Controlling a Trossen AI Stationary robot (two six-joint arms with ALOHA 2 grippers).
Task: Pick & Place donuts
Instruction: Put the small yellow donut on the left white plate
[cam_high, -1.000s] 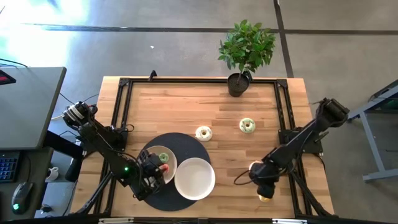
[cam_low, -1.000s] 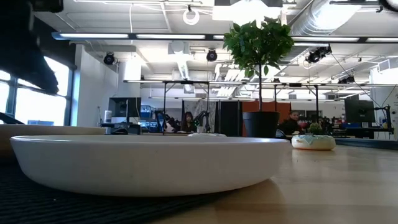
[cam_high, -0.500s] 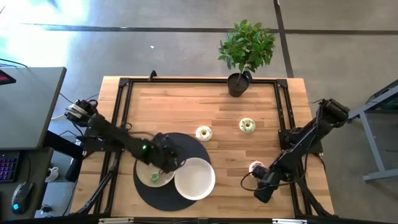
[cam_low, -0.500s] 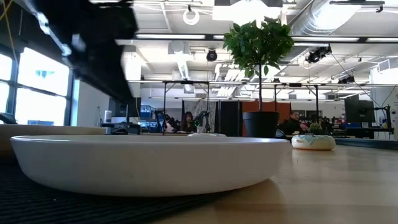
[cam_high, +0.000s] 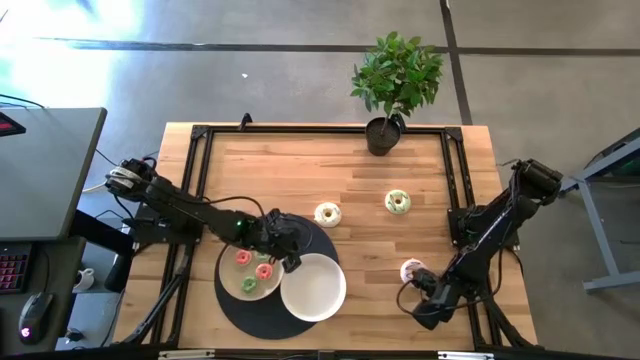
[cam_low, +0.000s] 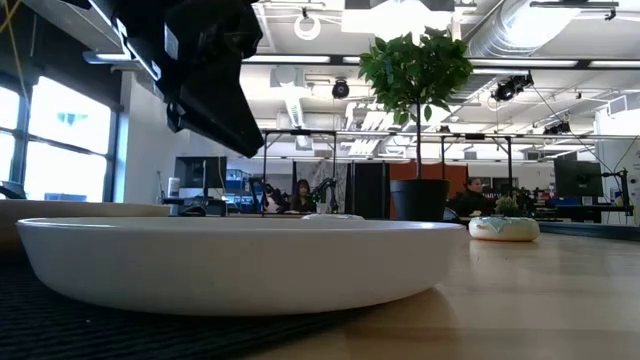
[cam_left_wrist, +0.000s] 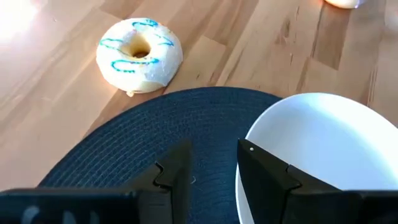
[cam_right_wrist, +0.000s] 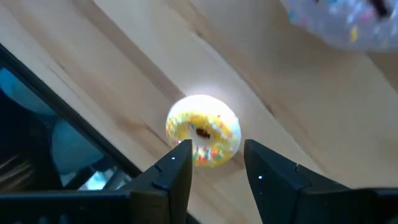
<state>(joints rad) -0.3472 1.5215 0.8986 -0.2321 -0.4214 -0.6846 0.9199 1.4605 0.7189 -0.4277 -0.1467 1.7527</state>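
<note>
My left gripper (cam_high: 288, 250) hangs over the round dark mat (cam_high: 311, 234), just above the rim where the two white plates sit, and my wrist camera shows its two fingers (cam_left_wrist: 176, 172) spread with nothing between them, only the woven mat below. Beside them the empty white plate (cam_left_wrist: 311, 155) is cut off by the frame edge, and beyond the mat's rim lies the cream donut (cam_left_wrist: 140, 47) with blue icing lines, resting on bare wood. From above, the smaller plate (cam_high: 248, 283) holds two pink donuts (cam_high: 263, 271) and two small green donuts (cam_high: 248, 286), part of its rim hidden under my arm. In the level view the near plate (cam_low: 230, 262) fills the foreground and blocks whatever lies on the plate behind it; my left gripper is only a dark mass at the top. My right gripper (cam_high: 422, 307) hovers near the table's front right corner, fingers (cam_right_wrist: 176, 168) apart, with a small yellow sprinkled donut (cam_right_wrist: 203, 130) lying on the wood beyond and between the tips, untouched. A pink sprinkled donut (cam_high: 411, 270) sits just beside that arm; in the wrist view it is only a blur at the frame's edge. The green-white donut (cam_high: 398, 202) lies farther back, near a potted plant (cam_high: 394, 82).
</note>
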